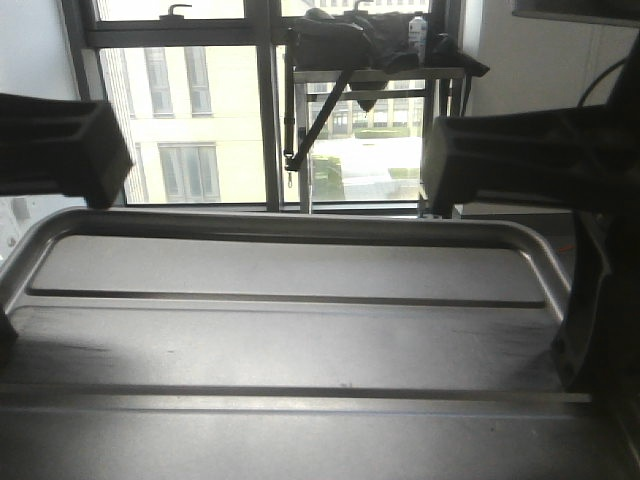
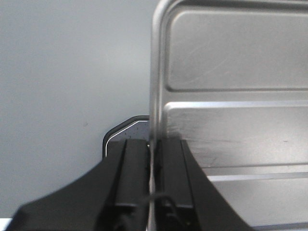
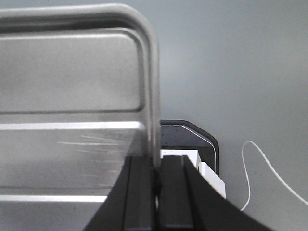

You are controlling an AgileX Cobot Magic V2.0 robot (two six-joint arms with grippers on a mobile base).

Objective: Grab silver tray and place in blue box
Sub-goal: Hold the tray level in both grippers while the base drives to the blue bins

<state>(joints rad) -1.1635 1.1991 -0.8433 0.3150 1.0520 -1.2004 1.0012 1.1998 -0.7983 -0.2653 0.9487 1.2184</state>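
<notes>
Window, building outside, behind silver tray — plain grey surface beneath.

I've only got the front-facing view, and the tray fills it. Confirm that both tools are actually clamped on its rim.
Observer: In the left wrist view, the left tool is shut on the side rim of the large shallow rectangular silver metal tray, with one black finger on each side of the rim.
Operator: Now report the right side.
Observer: In the right wrist view, the right tool is shut on the opposite rim in the same way.
Operator: Tell me what's under the tray.
Observer: A plain grey surface, with a thin white cable lying on the right. No blue crate shows in any view.
</notes>
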